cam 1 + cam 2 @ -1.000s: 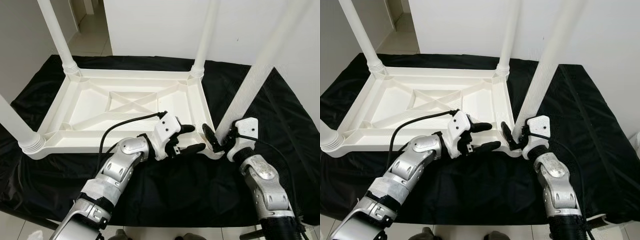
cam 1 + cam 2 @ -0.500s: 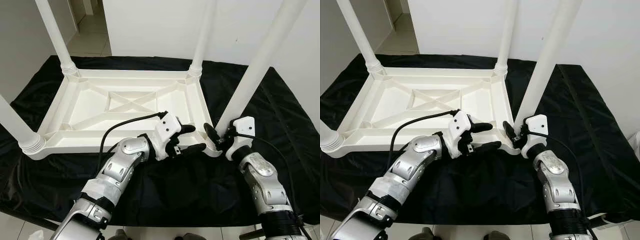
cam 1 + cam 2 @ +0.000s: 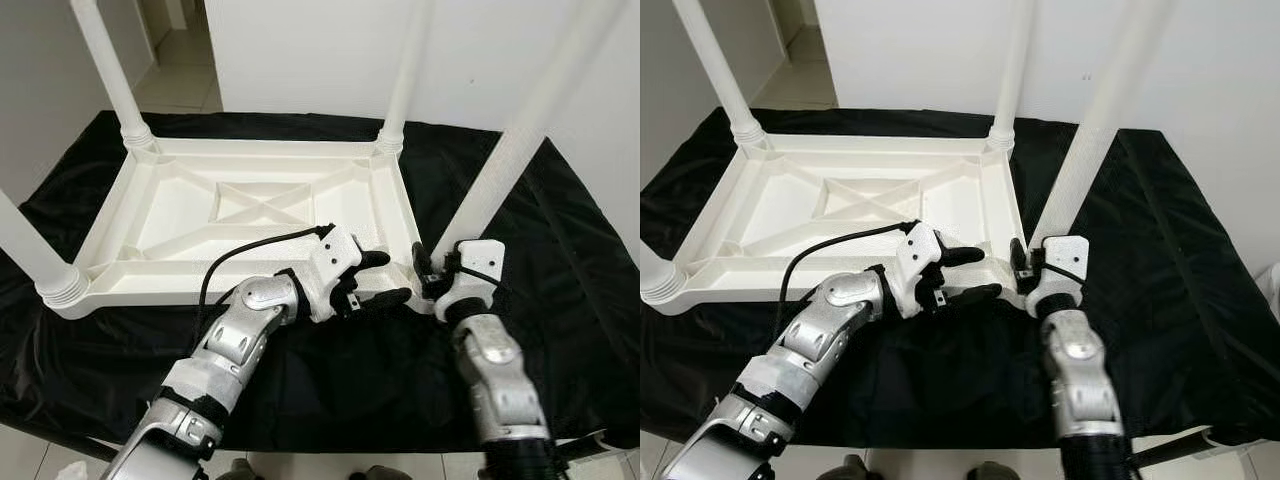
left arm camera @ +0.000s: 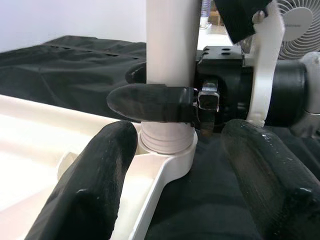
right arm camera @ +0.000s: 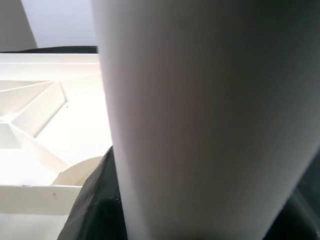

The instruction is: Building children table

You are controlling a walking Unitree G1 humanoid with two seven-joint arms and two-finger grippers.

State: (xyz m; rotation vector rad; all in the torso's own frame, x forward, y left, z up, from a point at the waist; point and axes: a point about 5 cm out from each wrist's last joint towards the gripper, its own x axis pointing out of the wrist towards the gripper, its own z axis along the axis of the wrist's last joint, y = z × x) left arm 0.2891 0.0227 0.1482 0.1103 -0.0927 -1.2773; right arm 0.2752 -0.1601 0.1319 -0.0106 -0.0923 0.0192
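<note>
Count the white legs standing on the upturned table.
4: far-left leg, far-right leg, near-left leg, and near-right leg, gripped at its base by the right tool.

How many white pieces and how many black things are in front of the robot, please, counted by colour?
White: 5, namely the upturned tabletop and four legs: far left, far right, near left, near right, the last gripped by the right pincer.
Black: 1, the cloth.
Total: 6.

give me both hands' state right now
Left hand: open, beside the table frame, holding nothing.
Right hand: closed on the near right table leg.
</note>
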